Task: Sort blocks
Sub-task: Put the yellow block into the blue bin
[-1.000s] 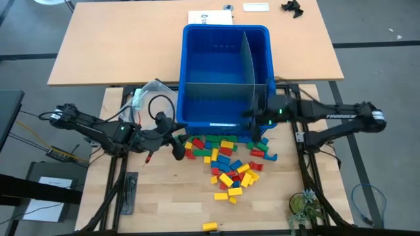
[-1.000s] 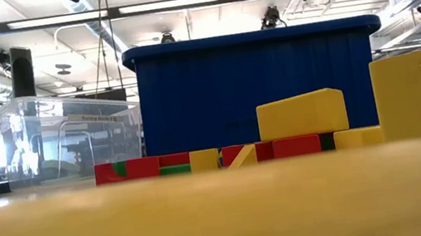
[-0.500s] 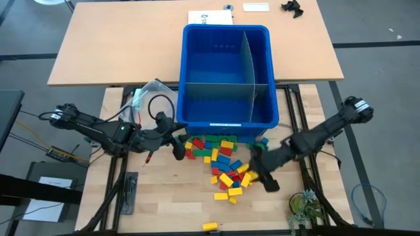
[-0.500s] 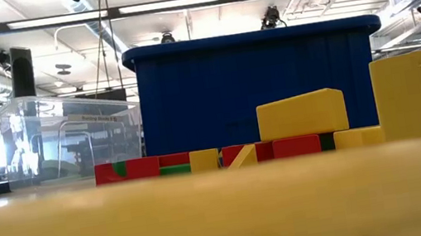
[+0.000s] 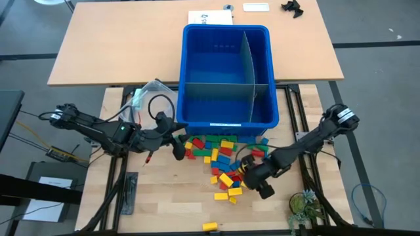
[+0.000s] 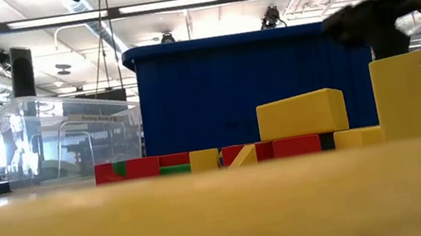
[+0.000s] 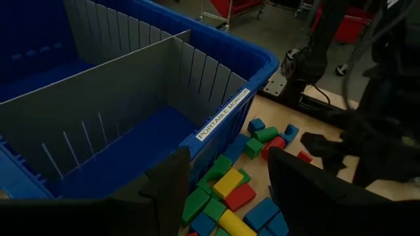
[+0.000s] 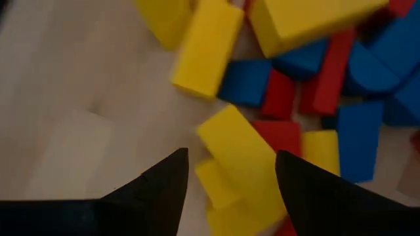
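The blocks (image 5: 226,157), red, yellow, blue and green, lie in a loose pile on the table in front of the blue bin (image 5: 197,72). My right gripper (image 5: 252,178) points down over the pile's near right part, open. In the right wrist view its fingers stand either side of a yellow block (image 8: 236,147) lying below them, among other blocks. My left gripper (image 5: 177,149) hangs open and empty above the pile's left end. The low view shows yellow blocks (image 6: 302,114) close up and my right gripper as a dark blur (image 6: 394,2).
Grey dividers (image 5: 249,62) split the blue bin into compartments. A clear tub (image 5: 147,95) stands left of the bin. One stray yellow block (image 5: 210,226) lies at the near edge, a small plant (image 5: 303,206) at the near right corner, a dark tool (image 5: 129,193) at near left.
My right gripper has swung from above the bin's near right compartment toward the table's near edge and gone down to the pile's near right part, tipping from nearly level to pointing steeply down. The blocks lie as before.
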{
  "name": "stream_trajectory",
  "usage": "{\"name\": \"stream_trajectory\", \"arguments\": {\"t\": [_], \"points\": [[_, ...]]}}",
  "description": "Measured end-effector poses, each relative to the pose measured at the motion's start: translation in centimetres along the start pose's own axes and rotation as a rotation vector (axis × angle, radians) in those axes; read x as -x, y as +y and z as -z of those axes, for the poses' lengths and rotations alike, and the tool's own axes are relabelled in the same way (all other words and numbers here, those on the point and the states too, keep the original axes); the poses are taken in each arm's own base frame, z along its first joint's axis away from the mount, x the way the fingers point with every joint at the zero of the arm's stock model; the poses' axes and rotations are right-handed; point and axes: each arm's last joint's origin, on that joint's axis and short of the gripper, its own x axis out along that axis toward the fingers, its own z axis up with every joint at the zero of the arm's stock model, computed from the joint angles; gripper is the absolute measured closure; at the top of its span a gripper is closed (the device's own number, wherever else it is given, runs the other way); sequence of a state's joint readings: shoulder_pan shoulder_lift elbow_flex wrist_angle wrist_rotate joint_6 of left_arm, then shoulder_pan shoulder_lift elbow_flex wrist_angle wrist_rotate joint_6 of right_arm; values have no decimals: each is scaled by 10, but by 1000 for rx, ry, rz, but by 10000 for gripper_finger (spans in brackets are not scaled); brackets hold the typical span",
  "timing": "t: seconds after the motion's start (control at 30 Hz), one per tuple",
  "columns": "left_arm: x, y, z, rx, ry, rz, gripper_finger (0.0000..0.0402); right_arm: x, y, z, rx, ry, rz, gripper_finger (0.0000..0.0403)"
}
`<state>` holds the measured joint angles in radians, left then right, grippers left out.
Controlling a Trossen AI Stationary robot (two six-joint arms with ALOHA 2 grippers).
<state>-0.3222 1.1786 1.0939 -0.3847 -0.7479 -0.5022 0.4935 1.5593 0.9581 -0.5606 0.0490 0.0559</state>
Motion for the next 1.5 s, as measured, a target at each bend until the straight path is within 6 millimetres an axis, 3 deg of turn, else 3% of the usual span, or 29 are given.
{"name": "stream_trajectory", "arguments": {"t": [0.27, 0.6, 1.13, 1.5], "points": [[0, 0, 0, 0, 1, 0, 188, -12, -20, 4, -7, 67, 13, 154], [0, -1, -1, 9, -9, 5, 188, -20, -23, 2, 36, 77, -11, 203], [0, -2, -3, 24, -23, 13, 188, -21, -23, 1, 54, 65, -11, 398], [0, -2, -3, 24, -23, 13, 188, -9, -27, 3, -143, 61, 10, 352]]}}
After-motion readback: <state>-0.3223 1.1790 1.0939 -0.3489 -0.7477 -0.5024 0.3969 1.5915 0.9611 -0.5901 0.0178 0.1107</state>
